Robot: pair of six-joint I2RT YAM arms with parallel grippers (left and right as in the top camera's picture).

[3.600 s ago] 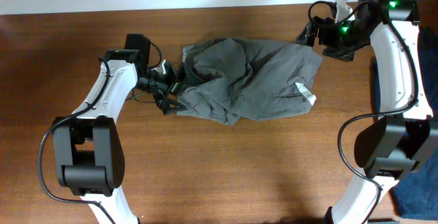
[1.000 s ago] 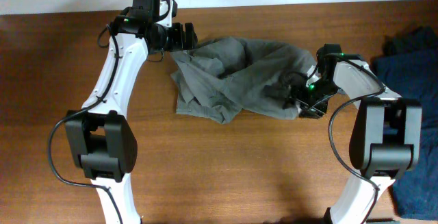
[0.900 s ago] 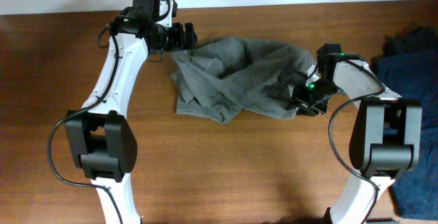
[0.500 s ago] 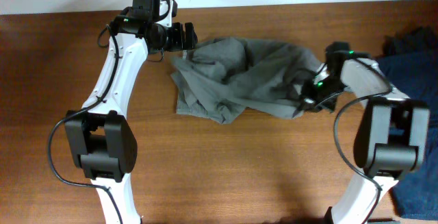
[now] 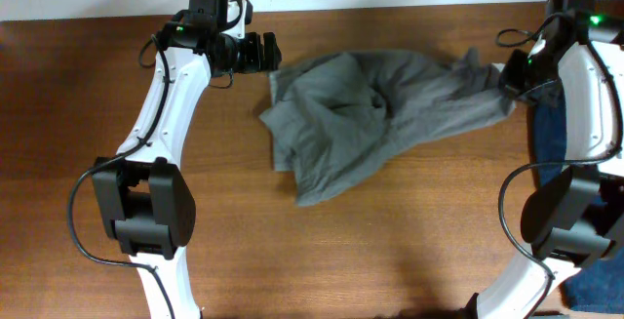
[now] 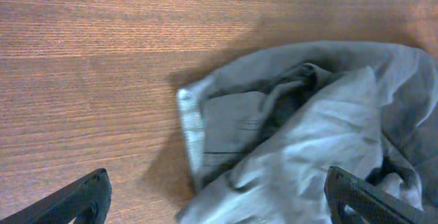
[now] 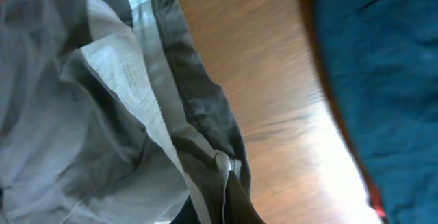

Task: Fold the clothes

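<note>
Overhead and wrist views, read from the table's near edge outward. Nearest is the wooden table [image 5: 292, 260], then the lowest flap of the clothes [image 5: 380, 114]. This grey garment lies rumpled across the table's far half, its long axis running from that near-left flap up to a bunched right end. At the right end, the right gripper [image 5: 507, 83] is clamped on the fabric; folds fill its wrist view, and the dark blue garments [image 5: 546, 129] lie just beyond. Far left, the left gripper [image 5: 275, 53] has its jaws spread wide and empty, just beside the garment's upper-left corner, whose hemmed edge [image 6: 188, 131] lies ahead of its fingers. The left arm is judged nearer the free end, which lies nearward and rightward of it
</note>
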